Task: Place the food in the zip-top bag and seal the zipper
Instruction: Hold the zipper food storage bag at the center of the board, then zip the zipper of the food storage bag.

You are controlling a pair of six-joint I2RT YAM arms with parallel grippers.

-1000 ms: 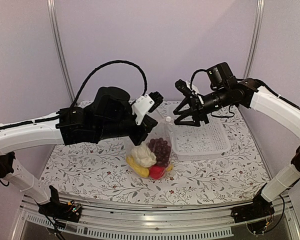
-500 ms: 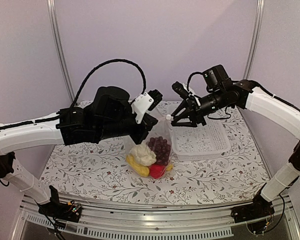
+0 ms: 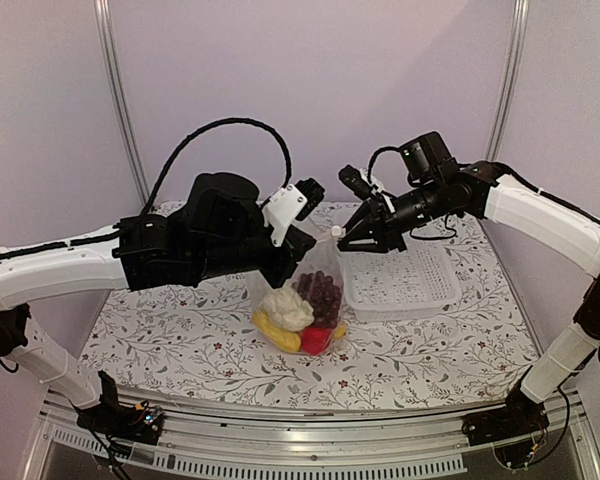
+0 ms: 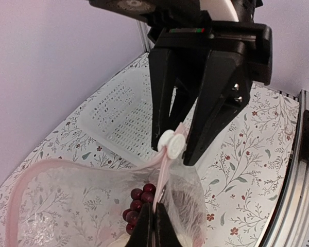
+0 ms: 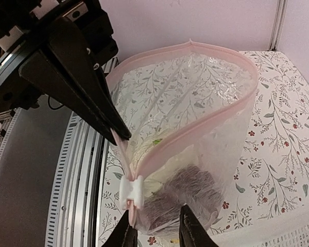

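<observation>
The clear zip-top bag (image 3: 318, 268) hangs between my two arms over the flowered counter (image 3: 180, 340), with the food (image 3: 298, 312) (cauliflower, grapes, yellow pieces, a red pepper) heaped at its bottom. Its pink zipper (image 5: 195, 128) gapes in a loop. My left gripper (image 4: 153, 226) is clamped together on the zipper edge. My right gripper (image 4: 172, 153) stands narrowly apart astride the white slider (image 4: 171, 144). A white basket (image 3: 420, 290) sits just beside the bag.
</observation>
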